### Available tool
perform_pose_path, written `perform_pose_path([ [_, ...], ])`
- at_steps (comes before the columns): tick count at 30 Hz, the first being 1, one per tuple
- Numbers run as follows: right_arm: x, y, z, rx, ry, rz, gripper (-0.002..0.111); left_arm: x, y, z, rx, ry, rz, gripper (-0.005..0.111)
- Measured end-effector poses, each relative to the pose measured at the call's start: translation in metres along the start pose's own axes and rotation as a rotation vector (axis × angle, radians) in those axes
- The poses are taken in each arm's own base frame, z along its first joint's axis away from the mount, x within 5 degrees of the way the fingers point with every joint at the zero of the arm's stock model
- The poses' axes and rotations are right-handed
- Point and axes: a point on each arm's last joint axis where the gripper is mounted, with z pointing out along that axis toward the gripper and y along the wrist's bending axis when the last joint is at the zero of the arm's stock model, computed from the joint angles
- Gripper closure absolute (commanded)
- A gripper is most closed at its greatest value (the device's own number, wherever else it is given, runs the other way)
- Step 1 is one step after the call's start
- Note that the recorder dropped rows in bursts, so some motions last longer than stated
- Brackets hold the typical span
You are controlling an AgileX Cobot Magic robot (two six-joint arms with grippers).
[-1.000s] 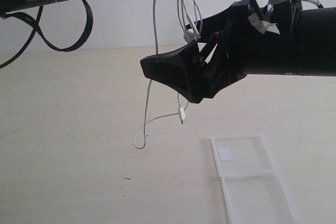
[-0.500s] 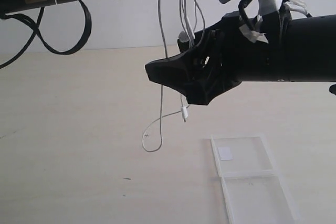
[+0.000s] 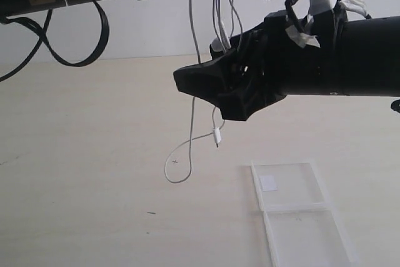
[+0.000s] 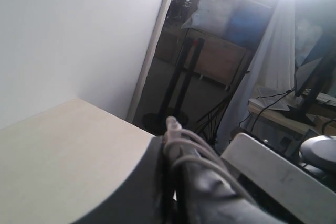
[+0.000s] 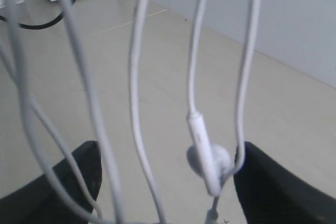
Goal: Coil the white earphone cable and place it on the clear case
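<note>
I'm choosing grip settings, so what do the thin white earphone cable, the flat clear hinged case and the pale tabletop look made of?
The thin white earphone cable: smooth rubbery plastic sheath, probably; it hangs in soft loops. The flat clear hinged case: rigid transparent plastic; the surface beneath shows through. The pale tabletop: matte, faint grain; wood or laminate, unclear.

Soft, even light is falling on the pale table (image 3: 75, 154), casting barely any shadows. In the left wrist view, glare is burning out a patch of the dim background. The white earphone cable (image 5: 202, 145) is blurring close to the right wrist lens.
</note>
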Motion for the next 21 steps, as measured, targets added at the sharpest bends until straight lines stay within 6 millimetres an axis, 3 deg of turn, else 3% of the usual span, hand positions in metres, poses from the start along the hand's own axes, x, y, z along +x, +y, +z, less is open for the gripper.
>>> perform_pose_path([
  [4,-0.0004,-0.0001,0.0,0.001,-0.004,0.001,0.044,0.0,0.0002,0.0,-0.002,0.0,0.0,0.107],
  [7,-0.0005,0.0,0.0,0.0,-0.005,0.002,0.058,0.0,0.0002,0.0,-0.002,0.0,0.0,0.107],
  [11,-0.0007,-0.0007,0.0,0.007,-0.008,0.007,0.093,0.0,0.0002,0.0,-0.002,0.0,0.0,0.107],
  [12,-0.0006,-0.0011,0.0,0.012,-0.007,0.007,0.108,0.0,0.0002,0.0,-0.002,0.0,0.0,0.107],
  [21,-0.0008,-0.0098,-0.0027,0.12,0.002,0.007,0.108,0.0025,0.0005,0.0,-0.005,0.028,0.019,0.107],
])
